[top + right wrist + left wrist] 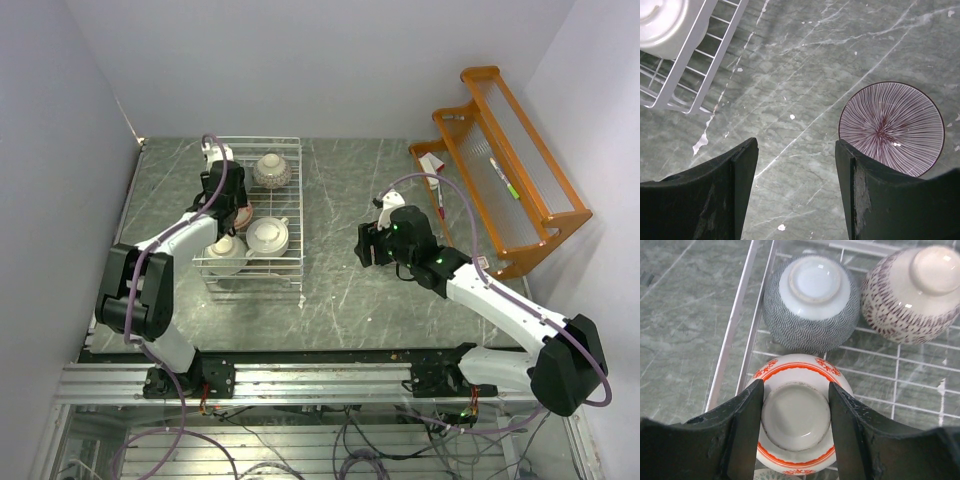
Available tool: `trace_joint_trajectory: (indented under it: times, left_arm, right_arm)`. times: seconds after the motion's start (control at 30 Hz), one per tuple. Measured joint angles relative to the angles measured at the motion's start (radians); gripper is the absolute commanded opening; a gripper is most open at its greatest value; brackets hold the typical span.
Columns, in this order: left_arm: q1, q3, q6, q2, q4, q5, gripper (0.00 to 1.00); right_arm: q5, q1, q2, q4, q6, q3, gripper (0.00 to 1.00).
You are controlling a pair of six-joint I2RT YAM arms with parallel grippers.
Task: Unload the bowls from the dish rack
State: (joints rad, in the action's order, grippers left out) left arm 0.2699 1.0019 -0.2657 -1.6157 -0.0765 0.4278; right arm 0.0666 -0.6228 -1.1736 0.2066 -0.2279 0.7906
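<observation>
Closest in, along the near edge of the table [350, 300], both arm bases side by side. Just beyond, on the right, the right fingers [725, 195] spread wide over bare table, nothing between them. Under them, an upright striped bowl [891, 128], fine purple lines fanning out from its centre, lower edge hidden behind the right-hand finger. Standing on the table, well apart from the dish rack [299, 215].

Left of centre, the rack itself: white wire, low-sided, running lengthwise away from the bases. At its near end, a cream bowl with a small handle [268, 237] and, just beside it to the left, a pale bowl [226, 252].

Further in, the left arm reaching over the rack's left side, the left fingers [745, 435] pinching the raised foot of an orange-banded bowl [796, 415], one finger pressed to each side of that ring. Bowl upside down, close to the rack's left wall; resting on the wire or raised off it, cannot tell.

Past it, two more upturned bowls side by side inside the rack: a grey-lined bowl [810, 302] directly behind, and a purple-speckled bowl [912, 290] to its right, the pair nearly touching.

Farthest off, at the table's far right by the wall, an orange wooden shelf [500, 170].
</observation>
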Motion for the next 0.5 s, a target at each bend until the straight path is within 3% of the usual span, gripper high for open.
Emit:
trace_joint_trajectory:
  times: [0.5]
  left_arm:
    - [0.000, 0.080, -0.035, 0.068, 0.019, -0.106, 0.07]
  right_arm:
    - [-0.026, 0.000, 0.000, -0.031, -0.006, -0.011, 0.62]
